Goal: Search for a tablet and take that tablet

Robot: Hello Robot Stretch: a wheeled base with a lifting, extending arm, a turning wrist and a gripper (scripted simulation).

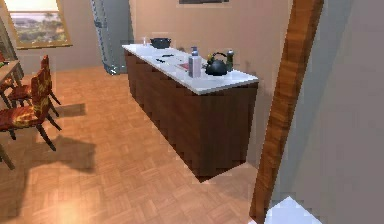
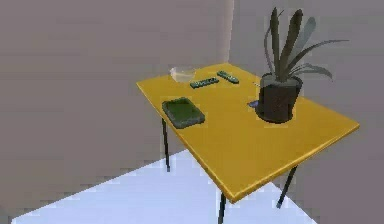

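Observation:
A flat dark green slab with rounded corners, shaped like a tablet, lies near the left edge of a yellow table in the arm side view. Farther back on the same table lie two slim dark remotes. A small flat dark thing rests beside the plant pot.
A glass bowl and a potted plant stand on the yellow table, close to grey walls. In the forward view, a long dark counter carries a kettle, a bottle and a pan. Red chairs stand left and a wooden post right, with open wood floor between.

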